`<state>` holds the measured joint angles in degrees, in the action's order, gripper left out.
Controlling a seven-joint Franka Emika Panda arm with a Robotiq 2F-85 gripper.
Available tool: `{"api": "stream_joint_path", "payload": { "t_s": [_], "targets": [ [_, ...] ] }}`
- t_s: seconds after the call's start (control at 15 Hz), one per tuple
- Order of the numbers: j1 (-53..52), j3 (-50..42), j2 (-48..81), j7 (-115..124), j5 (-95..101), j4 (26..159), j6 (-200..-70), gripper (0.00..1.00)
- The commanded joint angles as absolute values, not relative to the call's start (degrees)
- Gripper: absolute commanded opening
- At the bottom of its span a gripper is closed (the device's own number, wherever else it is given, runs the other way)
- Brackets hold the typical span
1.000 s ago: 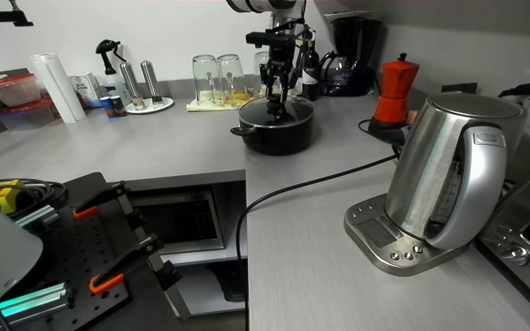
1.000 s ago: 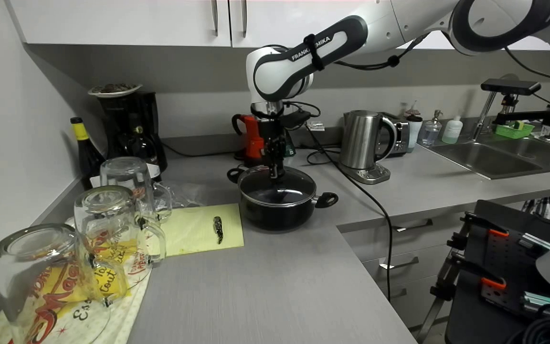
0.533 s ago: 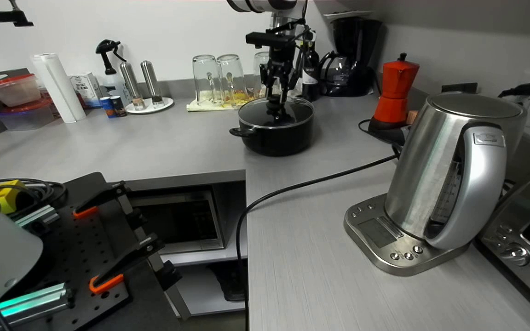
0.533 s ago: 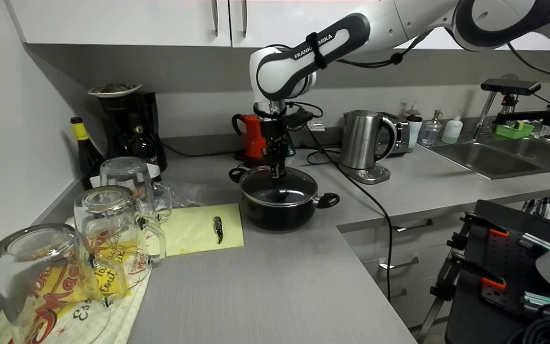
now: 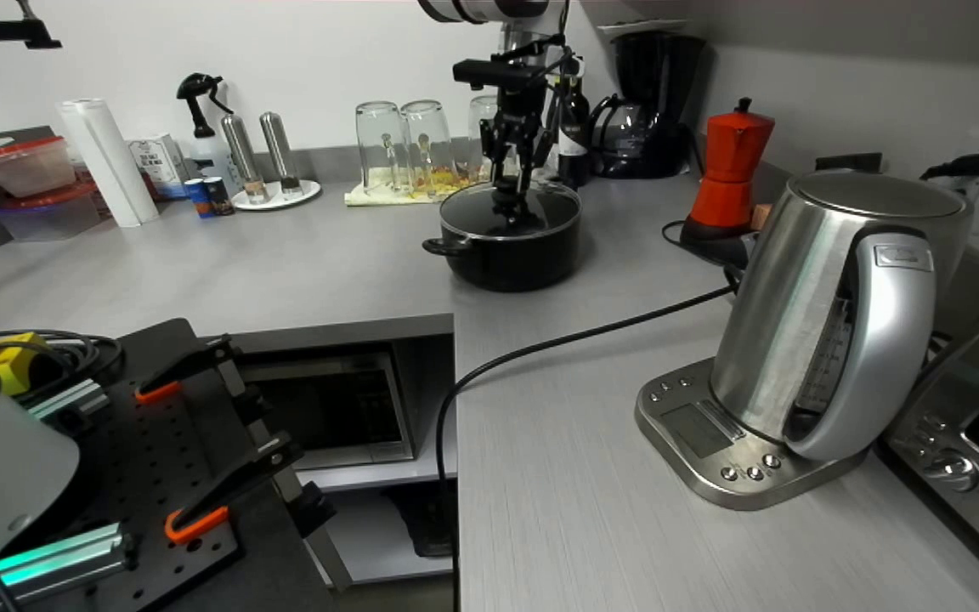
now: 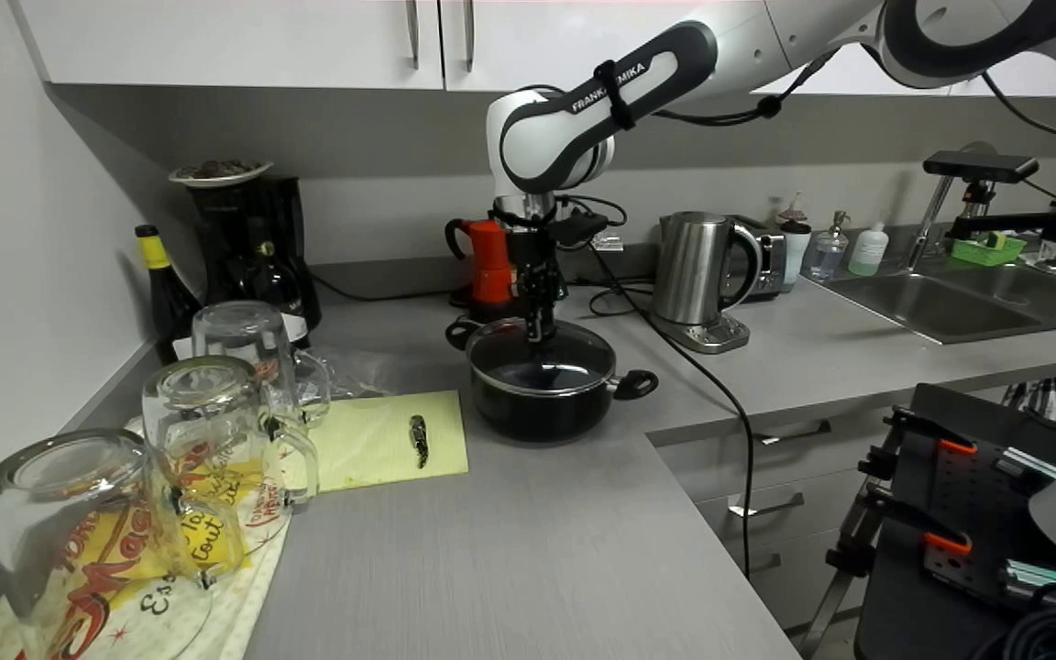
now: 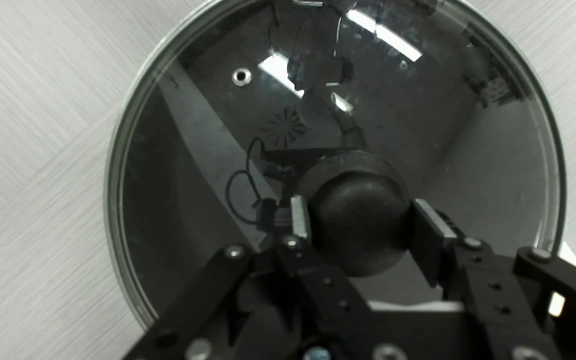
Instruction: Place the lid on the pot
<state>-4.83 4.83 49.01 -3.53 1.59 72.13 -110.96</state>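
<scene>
Left to right in an exterior view, we see yellow cloth (image 6: 358, 456) just beside the pot (image 6: 539, 417), counter (image 6: 464, 559) stretching to its corner edge (image 6: 648, 434), a kettle (image 6: 689, 270). The gripper (image 7: 363, 220) clasps the knob (image 7: 360, 235) of the shiny glass lid (image 6: 546, 370) on the pot.

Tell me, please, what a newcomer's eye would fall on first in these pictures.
Probably the white robot arm, reaching from the upper right in an exterior view, its end effector gripping the knob of the glass lid on the black pot. Next might come the steel kettle, large at the right of an exterior view, with the red moka pot beyond it.
</scene>
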Motion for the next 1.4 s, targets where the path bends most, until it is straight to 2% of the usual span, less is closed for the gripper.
{"api": "stream_joint_path", "payload": {
  "t_s": [0.0, 1.07, 1.13, 1.2, 1.27, 1.33],
  "targets": [
    [-5.68, 4.12, 46.85, -3.45, 2.24, 74.77, -111.16, 0.25],
    [-7.65, 2.49, 47.26, -2.40, 5.43, 74.19, -108.29, 0.25],
    [-7.77, 2.38, 47.33, -2.29, 5.66, 74.14, -108.03, 0.44],
    [-7.85, 2.33, 47.34, -2.19, 5.87, 74.17, -107.93, 0.75],
    [-7.92, 2.31, 47.38, -2.16, 6.06, 74.13, -107.73, 0.77],
    [-7.97, 2.29, 47.37, -2.21, 6.28, 74.18, -107.53, 0.83]
  ]
}}
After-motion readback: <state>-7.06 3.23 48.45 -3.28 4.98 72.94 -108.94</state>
